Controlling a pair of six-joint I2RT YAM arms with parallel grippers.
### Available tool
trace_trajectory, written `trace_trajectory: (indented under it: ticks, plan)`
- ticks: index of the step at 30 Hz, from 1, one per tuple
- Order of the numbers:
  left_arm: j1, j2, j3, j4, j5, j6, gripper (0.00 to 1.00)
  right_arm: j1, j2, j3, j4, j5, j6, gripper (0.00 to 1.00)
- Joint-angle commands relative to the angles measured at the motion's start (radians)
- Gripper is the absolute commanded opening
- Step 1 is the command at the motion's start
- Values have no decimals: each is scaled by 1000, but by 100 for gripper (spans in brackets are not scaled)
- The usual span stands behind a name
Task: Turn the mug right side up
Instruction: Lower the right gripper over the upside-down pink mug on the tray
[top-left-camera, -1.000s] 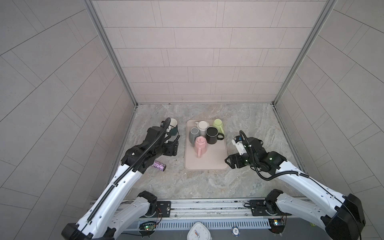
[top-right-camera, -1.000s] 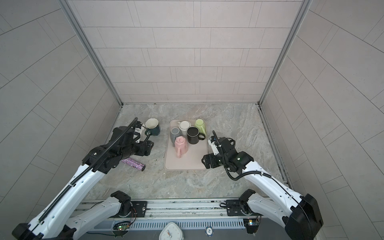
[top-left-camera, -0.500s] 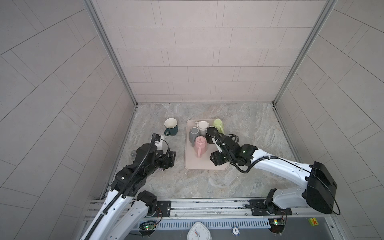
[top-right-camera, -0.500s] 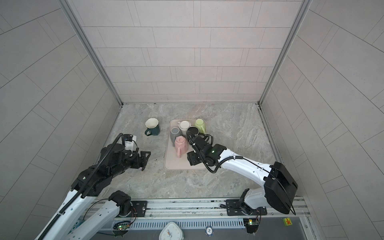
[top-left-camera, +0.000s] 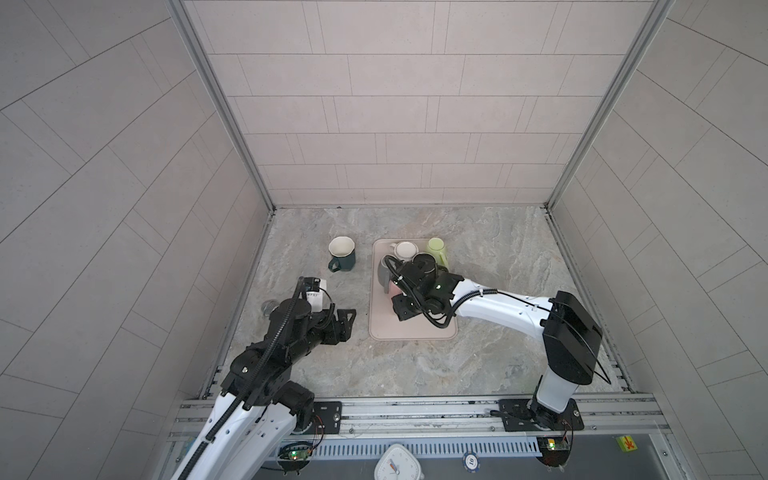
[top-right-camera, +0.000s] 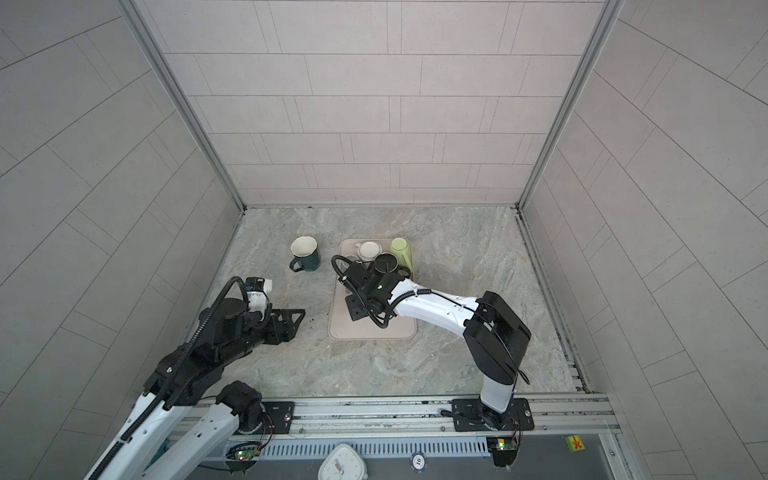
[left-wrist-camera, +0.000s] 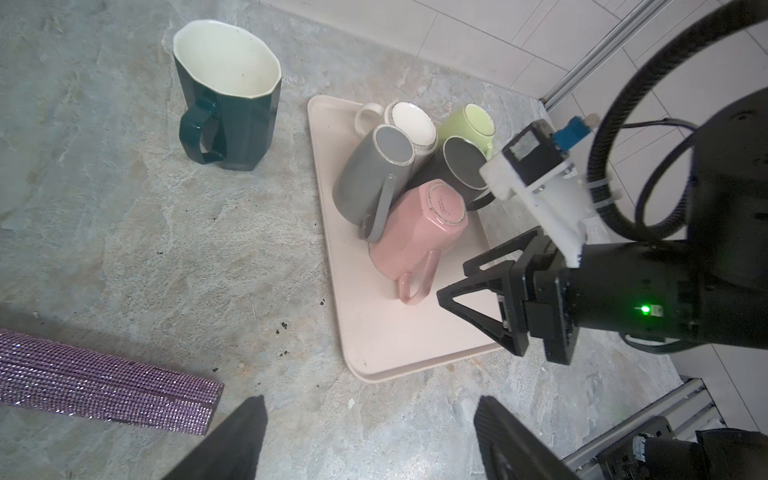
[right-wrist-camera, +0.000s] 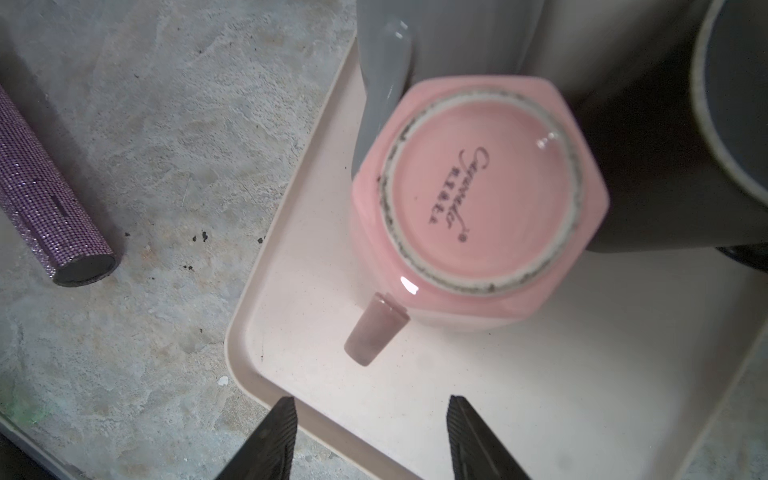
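Here, from left to right:

- Purple glitter roll (left-wrist-camera: 104, 386): lies on its side on the table (left-wrist-camera: 124, 232), well left of the tray (left-wrist-camera: 374, 324). It has no evident part in the task.
- Left gripper (left-wrist-camera: 369, 409): hovers over the table left of the tray's near end, pointing toward the tray. Its jaws are spread wide and hold nothing. It is the farther of the two grippers from the work.
- Dark green mug (left-wrist-camera: 232, 104): stands mouth up just left of the tray's far end, with its cream inside showing. It seems to need nothing.
- Tray: carries five mugs packed together in its far half, all base up. Its near half is bare.
- Grey mug (left-wrist-camera: 365, 174), white mug (left-wrist-camera: 411, 120), black mug (left-wrist-camera: 457, 166), light green mug (left-wrist-camera: 473, 124): these form the far side of the cluster.
- Pink mug (right-wrist-camera: 478, 203): the member of the cluster nearest the tray's near end, toward the tray's left edge and touching the grey and black mugs.
  - It rests on its rim, so its long axis stands upright.
  - The body is glossy and faceted, and the base has a pale ring and a printed maker's mark.
  - Its handle (right-wrist-camera: 376, 328) juts toward the tray's near left corner.
- Right gripper (right-wrist-camera: 370, 401): sits low over the tray's bare near half, jaws partly spread with nothing between them.
  - The handle lies straight ahead of the gap, close but not touching, with the body beyond it.
  - This arm is clearly the nearer, and the pink mug is probably its target.
  - The coming move likely depends on keeping the gap in line with the handle, since other mugs crowd the pink mug's far sides.
  - The mug would then need a lift and a half turn to bring its mouth up.
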Motion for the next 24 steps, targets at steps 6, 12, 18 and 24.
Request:
trace_trajectory:
  ticks: [6,12,18,24]
  plan:
    - [0,-54,-28,30,-7,-1,86,2,103,138,-141,84,34,51]
    - [0,-55,-32,40,-2,5,86,2,151,200,-190,111,44,44]
    - [1,-63,-32,37,1,8,87,-4,166,219,-223,158,47,39]
    - [0,-65,-34,40,3,7,87,-15,161,214,-240,184,57,39]
